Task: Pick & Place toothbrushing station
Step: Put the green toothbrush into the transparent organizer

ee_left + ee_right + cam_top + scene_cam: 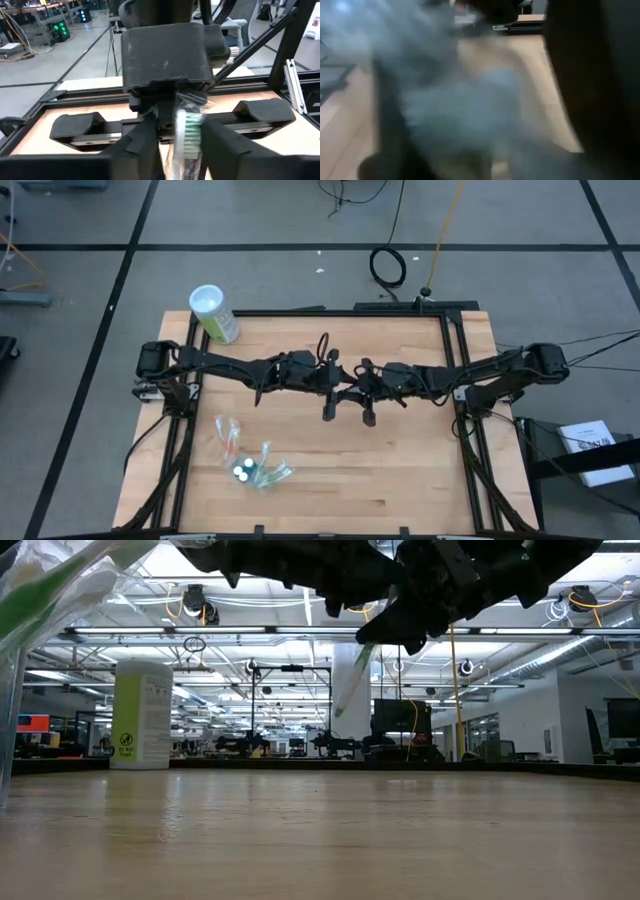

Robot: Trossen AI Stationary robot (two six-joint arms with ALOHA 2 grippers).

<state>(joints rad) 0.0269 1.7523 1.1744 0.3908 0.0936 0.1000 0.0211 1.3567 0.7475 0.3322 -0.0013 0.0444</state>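
My left gripper (338,387) and my right gripper (362,390) face each other above the middle of the table. My left gripper (182,150) is closing on a thin white toothbrush with green bristles in a clear wrapper (189,132). In the low view the toothbrush (352,680) hangs slanted below the grippers, well above the table. My right gripper (170,119) is shut on the brush. The other wrapped brushes, the blue-capped tubes and the clear holder (252,465) lie in a heap on the table's near left. My left gripper is closing on the wrapped toothbrush between its two fingers (145,150), at the bristle head (190,125). The head is between the fingers. The fingers come level from the table's left. The brush is lifted clear of the table.
A large green canister with a white lid (214,314) stands at the table's far left corner. Black frame rails (458,380) run along the table's sides. Clear plastic with green (50,580) shows very close to the low camera.
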